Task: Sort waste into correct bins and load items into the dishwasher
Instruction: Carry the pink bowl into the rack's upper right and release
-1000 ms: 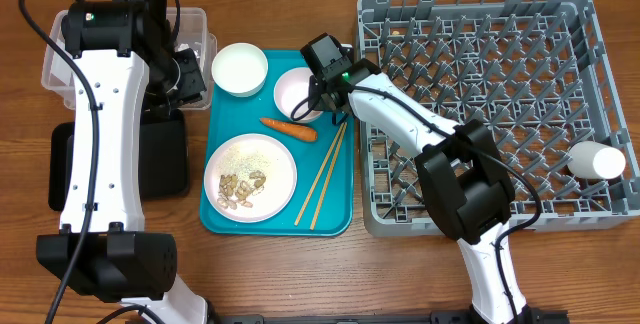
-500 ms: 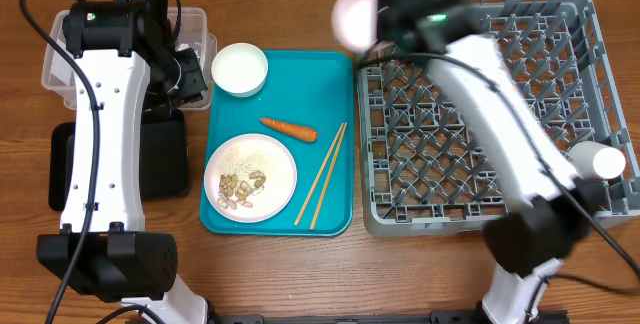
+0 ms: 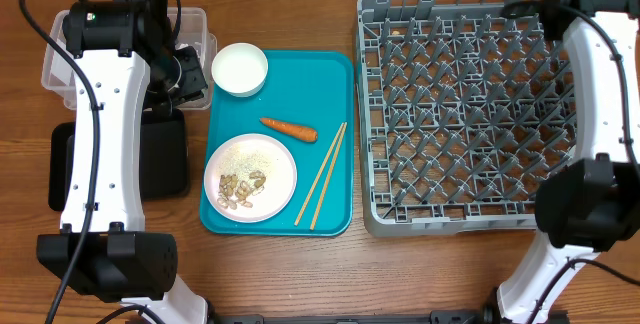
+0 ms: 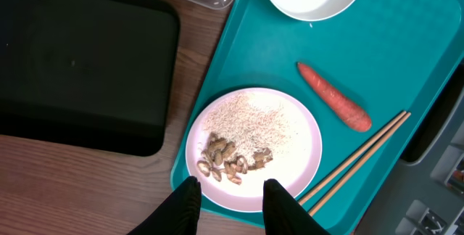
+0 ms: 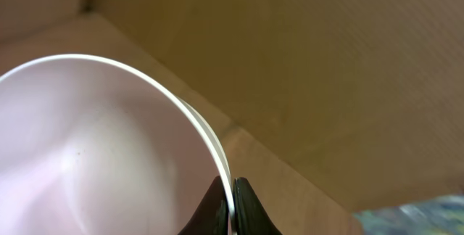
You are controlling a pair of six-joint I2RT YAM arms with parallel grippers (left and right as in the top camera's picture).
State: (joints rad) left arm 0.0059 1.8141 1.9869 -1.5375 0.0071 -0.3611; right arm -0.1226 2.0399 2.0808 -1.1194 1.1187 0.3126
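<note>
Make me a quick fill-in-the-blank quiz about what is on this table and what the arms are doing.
1. The orange carrot lies on a flat tray whose colour is ____.
2. Beside the round white plate, on its right in the overhead view, lies a pair of wooden ____.
3. The right gripper is pinched shut on the rim of a white ____.

Missing words: teal; chopsticks; bowl.
</note>
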